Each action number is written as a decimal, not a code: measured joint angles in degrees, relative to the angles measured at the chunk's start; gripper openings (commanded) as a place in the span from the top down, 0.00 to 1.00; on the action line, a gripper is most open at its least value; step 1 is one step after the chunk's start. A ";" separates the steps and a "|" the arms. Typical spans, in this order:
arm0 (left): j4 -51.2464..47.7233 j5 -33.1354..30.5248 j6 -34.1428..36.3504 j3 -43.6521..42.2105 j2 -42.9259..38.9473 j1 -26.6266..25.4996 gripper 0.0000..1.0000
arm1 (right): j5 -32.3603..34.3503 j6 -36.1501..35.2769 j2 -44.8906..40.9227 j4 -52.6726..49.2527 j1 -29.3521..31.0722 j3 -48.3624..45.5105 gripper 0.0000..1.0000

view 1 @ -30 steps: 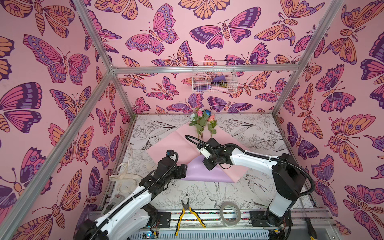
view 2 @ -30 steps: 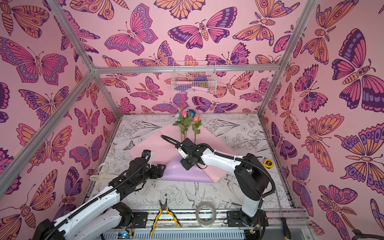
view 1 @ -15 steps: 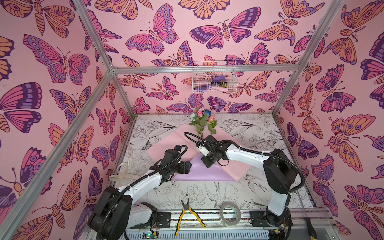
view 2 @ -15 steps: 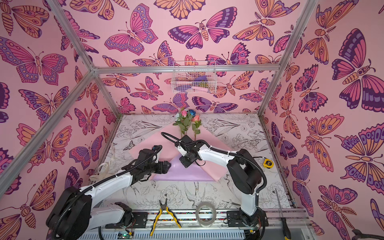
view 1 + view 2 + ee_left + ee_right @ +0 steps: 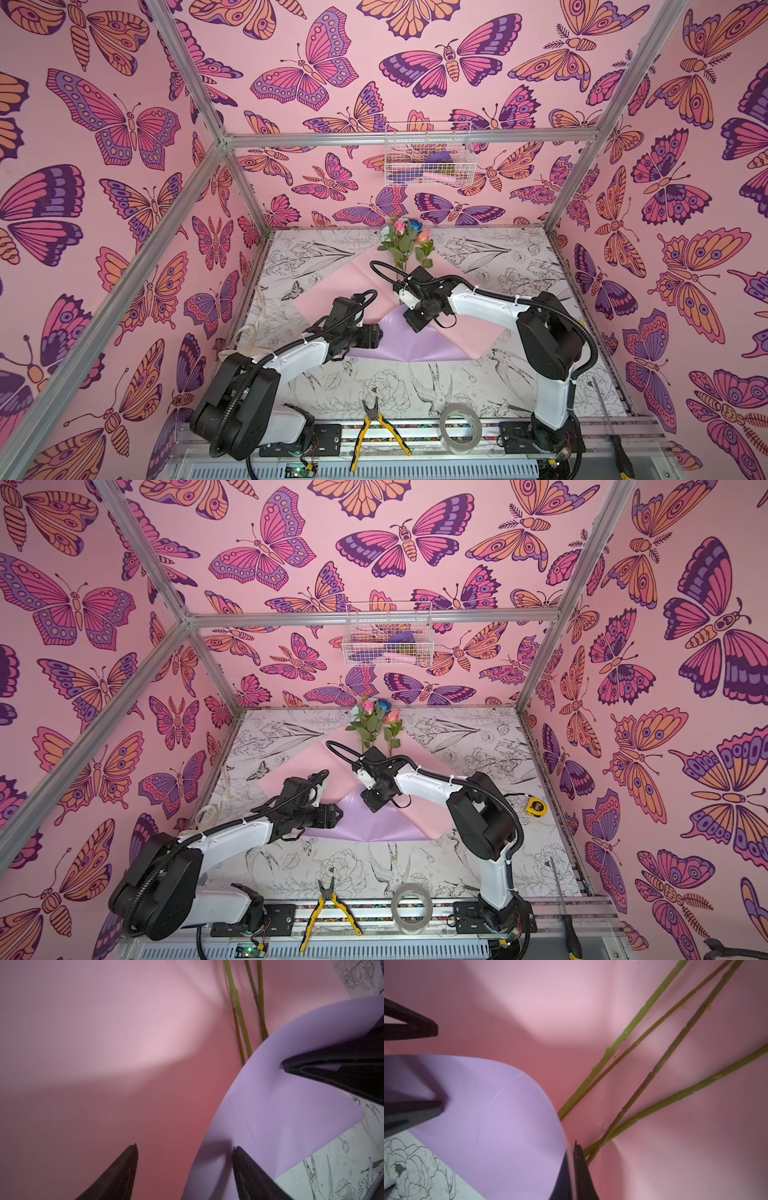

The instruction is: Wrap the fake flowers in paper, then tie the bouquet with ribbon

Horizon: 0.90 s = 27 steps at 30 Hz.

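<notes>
Starting at my left, a cream loop lies at the edge of the table [image 5: 519, 266], likely the ribbon [image 5: 247, 335], untouched and well apart from the work. My left gripper [image 5: 185, 1147] stands open with nothing in it. One tip is over the pink face of the paper [image 5: 332, 291] and the other over the lilac flap [image 5: 280, 1115] folded across it, so the flap's curved free edge runs between my jaws (whether either tip touches the sheet I cannot tell). I judge the coming move turns on that: the edge lies straight ahead of my left fingers, and my left arm is the nearer to it, so closing there should catch it.

Further right, my right gripper [image 5: 572, 1153] is pinched shut on the same flap, holding it arched up off the sheet, just beside the low ends of the stems [image 5: 654, 1068]. The fake flowers [image 5: 405, 241] lie on the pink face. Their long axis runs from my right fingers away toward the far wall, with the heads past the sheet's far corner. No cone is formed yet and nothing is tied.

The paper looks thin, smooth and springy, with one faint crease on the lilac side. The stems are slim green jointed rods, stiff-looking, crossing near their ends.
</notes>
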 measured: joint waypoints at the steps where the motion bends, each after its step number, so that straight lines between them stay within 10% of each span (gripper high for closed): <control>1: 0.02 0.15 -0.02 0.00 0.24 0.13 0.29 | 0.02 0.00 0.00 -0.02 0.00 0.00 1.00; 15: 0.92 3.78 -0.04 1.66 3.48 2.36 0.33 | 0.63 0.28 1.16 -0.85 -1.20 0.70 1.00; 27: 3.34 7.58 -1.27 2.93 9.46 3.56 0.84 | 0.96 0.35 4.44 -1.01 -1.27 3.26 0.97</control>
